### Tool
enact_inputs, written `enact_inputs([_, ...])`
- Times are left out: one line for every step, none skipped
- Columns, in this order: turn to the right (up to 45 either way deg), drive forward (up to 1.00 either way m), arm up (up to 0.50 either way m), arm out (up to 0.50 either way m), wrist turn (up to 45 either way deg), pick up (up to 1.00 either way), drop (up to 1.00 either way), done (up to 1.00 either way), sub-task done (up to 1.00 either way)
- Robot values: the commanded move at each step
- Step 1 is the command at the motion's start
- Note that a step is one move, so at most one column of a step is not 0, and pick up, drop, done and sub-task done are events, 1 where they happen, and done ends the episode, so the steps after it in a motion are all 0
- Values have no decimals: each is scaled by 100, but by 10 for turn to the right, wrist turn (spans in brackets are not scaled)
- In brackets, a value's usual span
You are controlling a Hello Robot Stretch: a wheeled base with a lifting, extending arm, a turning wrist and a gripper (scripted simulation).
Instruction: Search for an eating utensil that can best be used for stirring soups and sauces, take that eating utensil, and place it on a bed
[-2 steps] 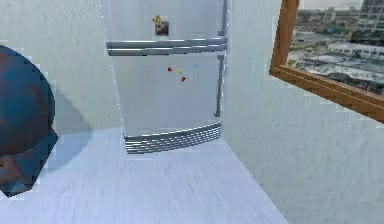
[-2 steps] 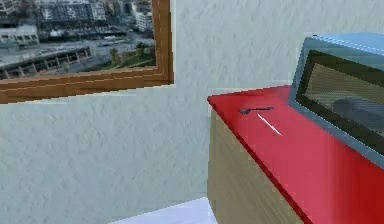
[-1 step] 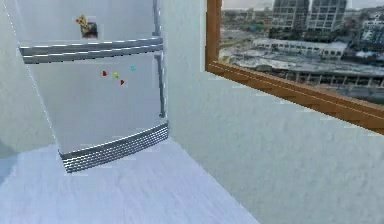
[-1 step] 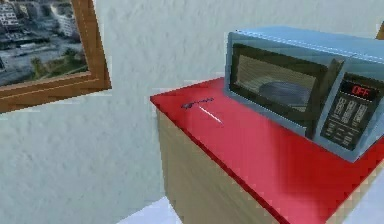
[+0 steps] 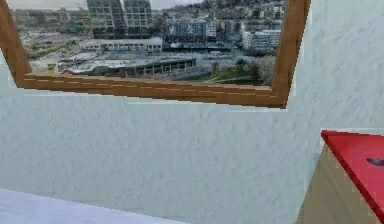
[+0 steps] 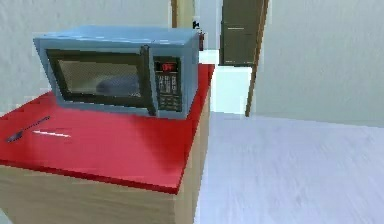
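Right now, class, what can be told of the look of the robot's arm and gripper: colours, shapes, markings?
Nothing of their colour, shape or markings can be told here. On the arm's side stands a red counter with a blue-grey microwave and thin small things lying on it.

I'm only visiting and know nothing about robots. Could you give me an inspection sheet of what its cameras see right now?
Surface: red counter top on a pale wooden base.
Job's things: a dark slim thing and a pale slim thing lie on the red top at the arm side view's left; too small to tell if either is a spoon.
Clutter: blue-grey microwave stands at the counter's back.
Grippers: nothing seen.
Cables: nothing seen.
Surroundings: light floor; wood-framed window with a city view; doorway beyond the counter.
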Motion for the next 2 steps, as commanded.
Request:
enact_inputs([150, 0, 0, 0, 0, 0, 0, 0, 0])
enact_inputs([0, 50, 0, 0, 0, 0, 0, 0, 0])
